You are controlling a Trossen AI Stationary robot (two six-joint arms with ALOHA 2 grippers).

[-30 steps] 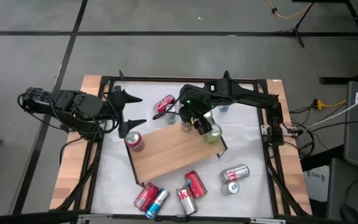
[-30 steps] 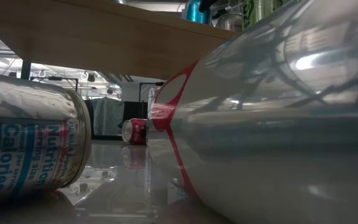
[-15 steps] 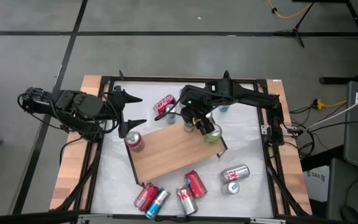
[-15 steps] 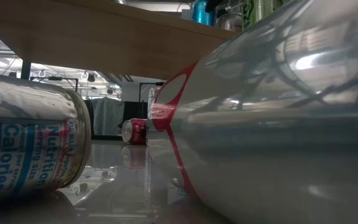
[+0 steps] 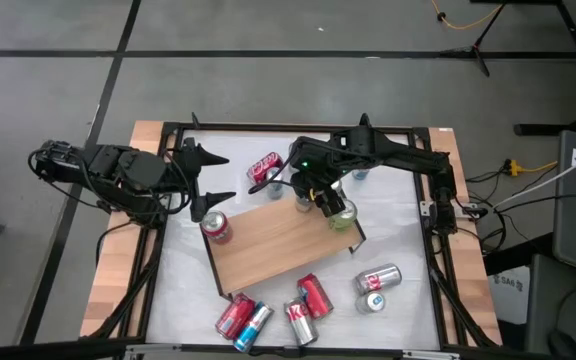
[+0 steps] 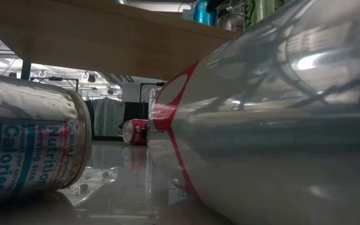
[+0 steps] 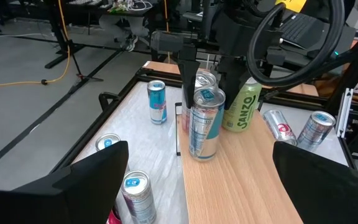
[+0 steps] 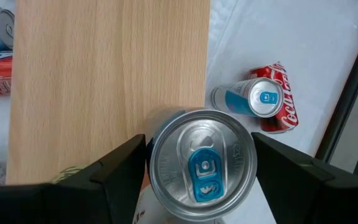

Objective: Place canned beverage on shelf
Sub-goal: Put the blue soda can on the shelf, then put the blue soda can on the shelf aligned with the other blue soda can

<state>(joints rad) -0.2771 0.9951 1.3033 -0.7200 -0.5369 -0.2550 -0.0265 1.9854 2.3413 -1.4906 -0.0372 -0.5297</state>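
The right gripper [image 8: 199, 163] has one finger on each side of a can [image 7: 205, 124] and is holding it. In the right wrist view the can's top, with its blue tab, fills the bottom middle of the frame. In the left wrist view the can stands up straight in the middle of the frame, on the shelf [image 5: 278, 245]. It is right by the shelf's edge.

A green can [image 7: 241, 109] stands just beside it. One more can [image 7: 205, 79] stands close behind it.

I think the can is set down and the next step is to let go. To do that well, the fingers should open slowly and evenly so neither side pushes the can. Then the gripper should go straight up, not sideways. That way it will not bump the green can or tip this one off the edge.

The left gripper [image 5: 218, 178] waits at the left of the high view, jaws wide and empty.
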